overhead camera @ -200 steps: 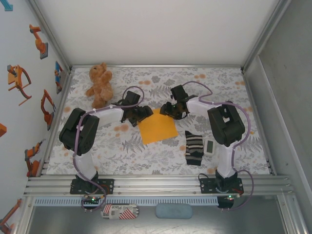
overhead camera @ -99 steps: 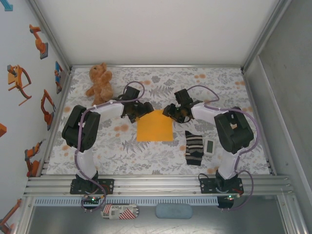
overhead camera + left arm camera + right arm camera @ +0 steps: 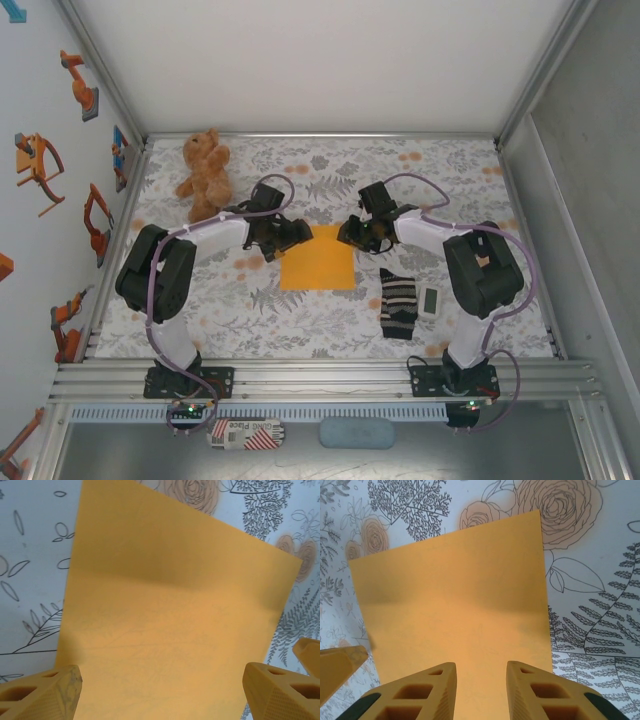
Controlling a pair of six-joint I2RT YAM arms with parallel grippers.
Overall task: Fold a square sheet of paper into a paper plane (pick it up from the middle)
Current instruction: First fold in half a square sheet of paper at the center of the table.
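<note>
The square sheet of paper (image 3: 318, 263) lies flat and unfolded on the floral table cover, bright orange-yellow, with no folded plane to be seen. My left gripper (image 3: 298, 233) sits at the sheet's far left corner, open wide, and in its wrist view the paper (image 3: 170, 610) spreads out between and beyond its fingertips (image 3: 55, 695). At the far right corner is my right gripper (image 3: 346, 234). It is open with a narrower gap (image 3: 481, 682), low over the paper (image 3: 455, 600), and nothing is pinched between its fingers.
A brown teddy bear (image 3: 204, 172) sits at the back left. A striped black-and-white sock (image 3: 398, 303) and a small white device (image 3: 429, 301) lie right of the sheet. Metal frame walls close in the table's sides and back.
The sheet has turned from a tilted lie to square with the table edge. Both grippers have shifted along its far edge; little has moved in the last half second.
</note>
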